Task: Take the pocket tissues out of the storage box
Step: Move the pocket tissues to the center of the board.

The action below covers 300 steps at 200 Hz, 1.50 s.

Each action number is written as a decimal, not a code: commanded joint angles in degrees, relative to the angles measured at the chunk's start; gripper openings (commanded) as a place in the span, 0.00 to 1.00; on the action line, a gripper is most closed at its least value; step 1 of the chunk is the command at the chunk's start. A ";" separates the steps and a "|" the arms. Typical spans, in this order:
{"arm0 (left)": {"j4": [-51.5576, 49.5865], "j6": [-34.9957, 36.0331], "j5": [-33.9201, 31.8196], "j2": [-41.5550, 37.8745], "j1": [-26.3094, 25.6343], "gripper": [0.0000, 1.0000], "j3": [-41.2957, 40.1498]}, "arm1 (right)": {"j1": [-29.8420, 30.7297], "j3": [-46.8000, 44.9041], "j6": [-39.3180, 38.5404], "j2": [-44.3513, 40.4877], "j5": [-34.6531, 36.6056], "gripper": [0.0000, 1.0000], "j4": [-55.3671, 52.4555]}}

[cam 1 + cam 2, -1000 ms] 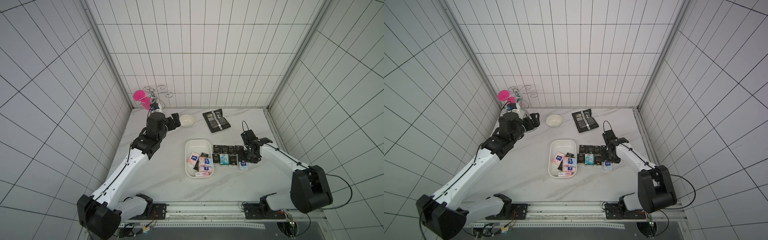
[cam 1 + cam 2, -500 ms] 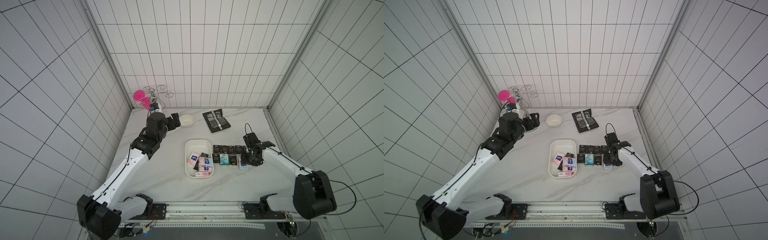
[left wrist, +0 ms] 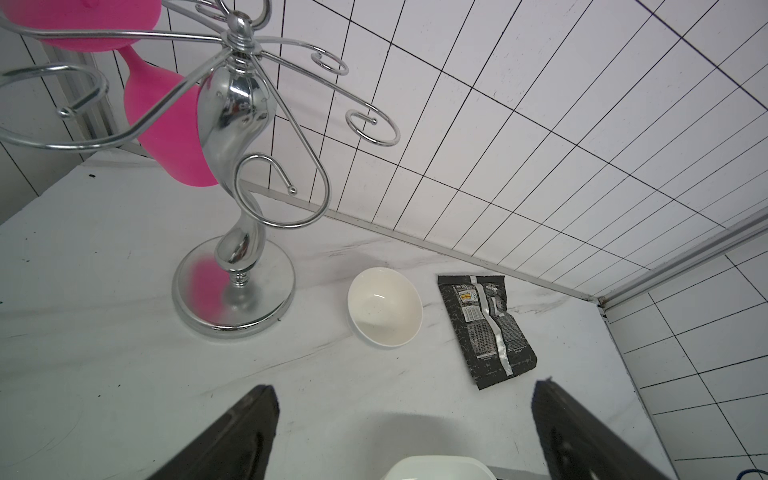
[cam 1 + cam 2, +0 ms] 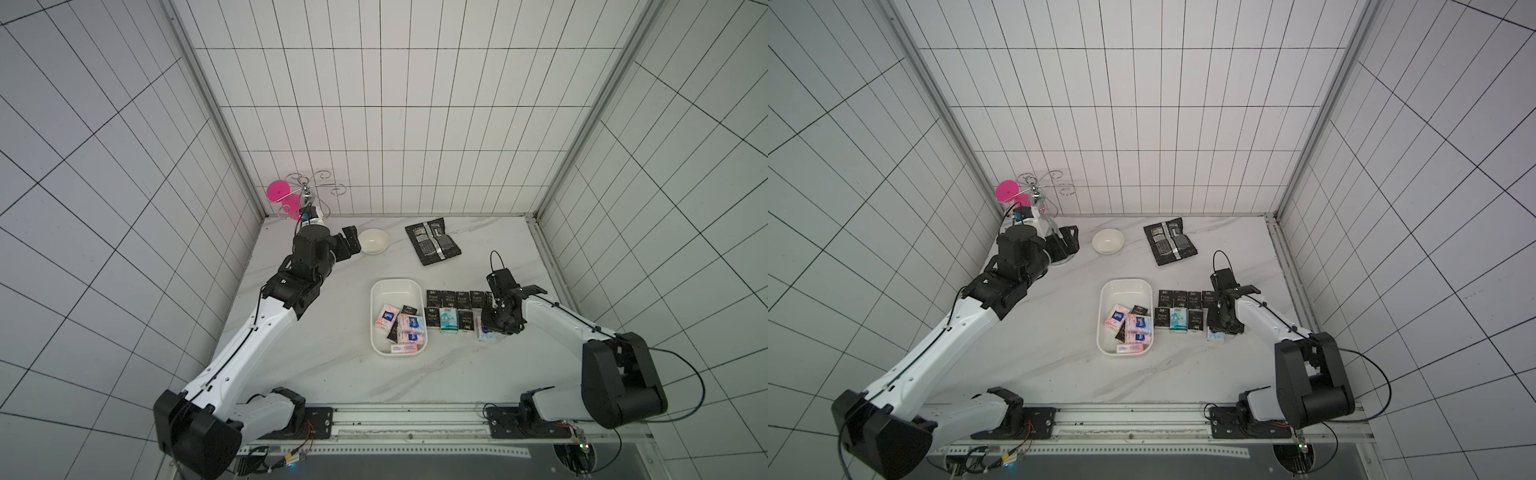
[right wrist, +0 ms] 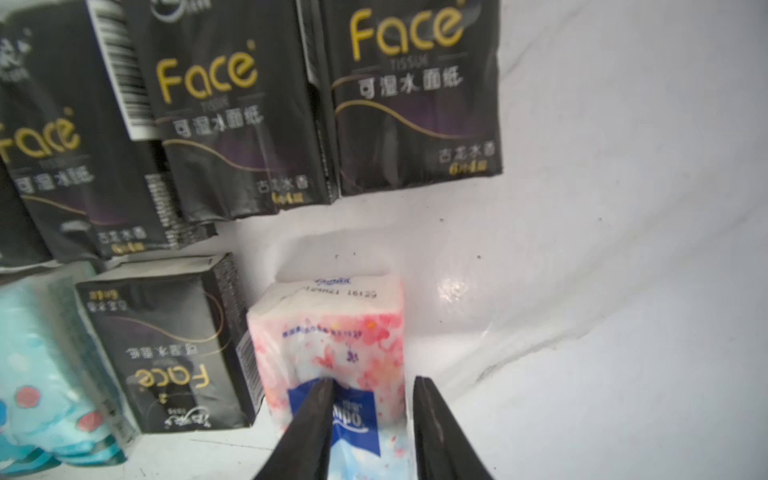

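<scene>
Handling pocket tissues point(image 4: 405, 332): we judge them light, soft and slick; pinch across the narrow sides.
In a top view: some lie in the storage box point(image 4: 397, 293), past the laid-out packets point(image 4: 451, 313) from the right gripper point(image 4: 489, 329).
Left wrist: left gripper point(image 3: 405, 390) spread wide, empty.
Right wrist: we see the right gripper point(image 5: 374, 380) narrowly parted, released, tips over a pink-white packet point(image 5: 332, 328).
</scene>
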 commanded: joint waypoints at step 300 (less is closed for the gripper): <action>0.13 0.23 -1.13 -0.51 -0.02 0.99 -0.20 | -0.98 7.73 -2.17 -0.15 2.70 0.39 -2.76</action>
